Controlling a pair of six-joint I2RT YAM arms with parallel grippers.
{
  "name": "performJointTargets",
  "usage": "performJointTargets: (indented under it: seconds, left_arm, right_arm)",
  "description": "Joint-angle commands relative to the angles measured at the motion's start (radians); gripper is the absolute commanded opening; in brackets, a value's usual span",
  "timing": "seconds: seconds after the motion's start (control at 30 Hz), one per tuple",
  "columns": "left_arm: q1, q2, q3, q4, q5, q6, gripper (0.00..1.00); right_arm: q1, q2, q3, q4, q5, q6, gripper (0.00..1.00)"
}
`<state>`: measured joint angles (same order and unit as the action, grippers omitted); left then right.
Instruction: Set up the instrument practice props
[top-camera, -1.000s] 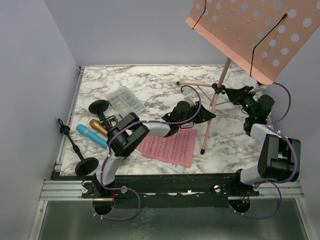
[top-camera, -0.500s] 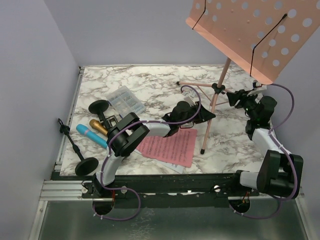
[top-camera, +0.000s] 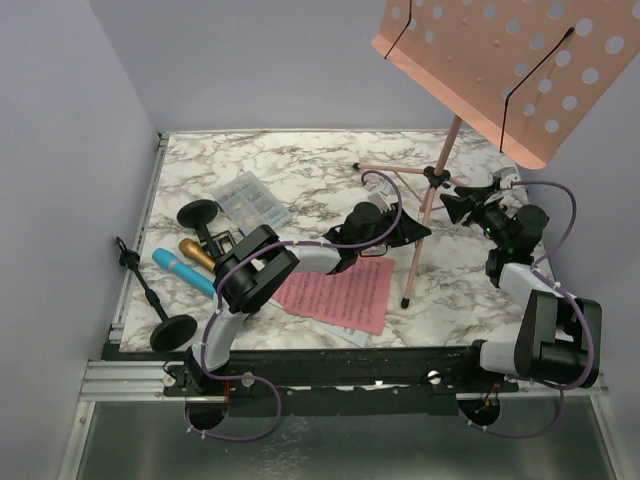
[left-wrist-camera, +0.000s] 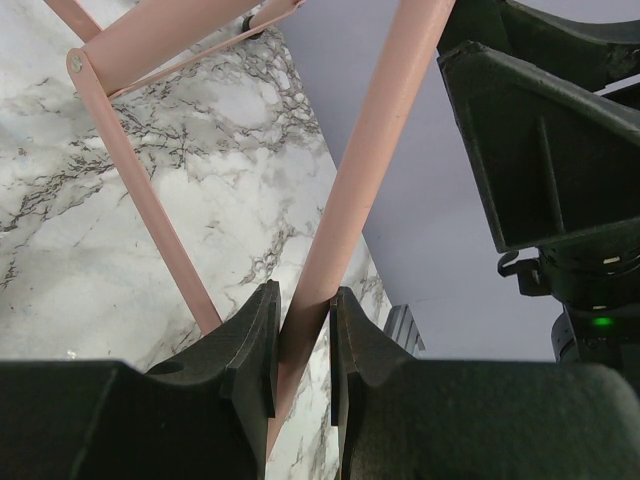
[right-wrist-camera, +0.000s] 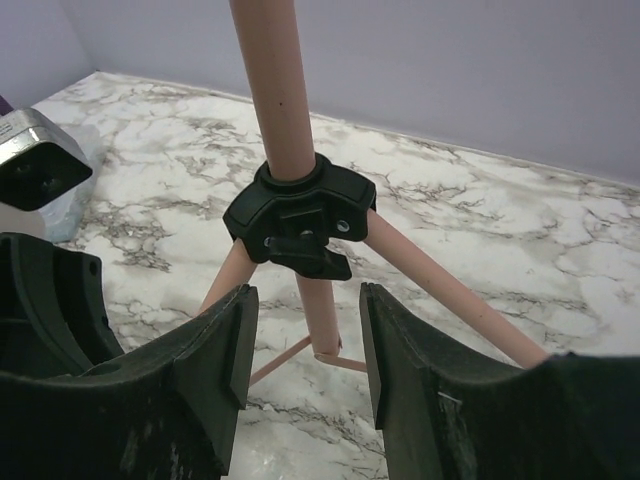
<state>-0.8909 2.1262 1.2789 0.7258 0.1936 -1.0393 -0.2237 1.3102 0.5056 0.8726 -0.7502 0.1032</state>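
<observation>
The rack stands at the table's right rear. The left gripper is clamped on 1 leg, seemingly steadying it. The right gripper hangs, jaws apart, facing the black collar. The step looks like tripod adjustment, and the next move calls for a square grip on that collar.

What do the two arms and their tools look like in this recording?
The left arm and right arm both have chunky black joint housings joined by pale grey-white links. A thin purple cable loops along each arm. The left tool and right tool each have two matte black, wedge-shaped fingers. A small green light glows by the right wrist.
</observation>
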Motion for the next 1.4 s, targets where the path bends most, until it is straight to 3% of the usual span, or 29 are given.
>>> performJointTargets:
  seconds: [0.0,0.43,0.7,0.73,0.87,0.97,1.13,1.2,1.37]
  left_arm:
    - [0.012,0.038,-0.047,-0.198,-0.016,-0.043,0.00]
    - [0.012,0.038,-0.049,-0.198,-0.018,-0.049,0.00]
    - [0.010,0.046,-0.044,-0.198,-0.019,-0.054,0.00]
    - [0.010,0.046,-0.044,-0.198,-0.019,-0.055,0.00]
    - [0.010,0.041,-0.049,-0.197,-0.020,-0.054,0.00]
    - [0.010,0.036,-0.052,-0.197,-0.022,-0.053,0.00]
    - [0.010,0.035,-0.055,-0.197,-0.023,-0.054,0.00]
    - [0.010,0.033,-0.056,-0.195,-0.023,-0.055,0.00]
    - [0.010,0.034,-0.056,-0.191,-0.024,-0.063,0.00]
  right_arm:
    - [-0.002,0.043,0.027,0.100,-0.051,0.040,0.53]
    - [-0.002,0.117,0.069,0.167,-0.032,0.225,0.40]
    - [-0.003,0.111,0.110,0.120,0.004,0.311,0.42]
    - [-0.002,0.113,0.127,0.080,0.025,0.334,0.41]
    - [-0.003,0.121,0.213,-0.217,0.204,0.457,0.12]
    - [-0.002,0.137,0.226,-0.290,0.215,0.507,0.07]
    - [-0.003,0.169,0.257,-0.456,0.299,0.577,0.07]
    - [-0.003,0.198,0.296,-0.576,0.348,0.613,0.14]
    - [-0.002,0.258,0.277,-0.570,0.275,0.731,0.23]
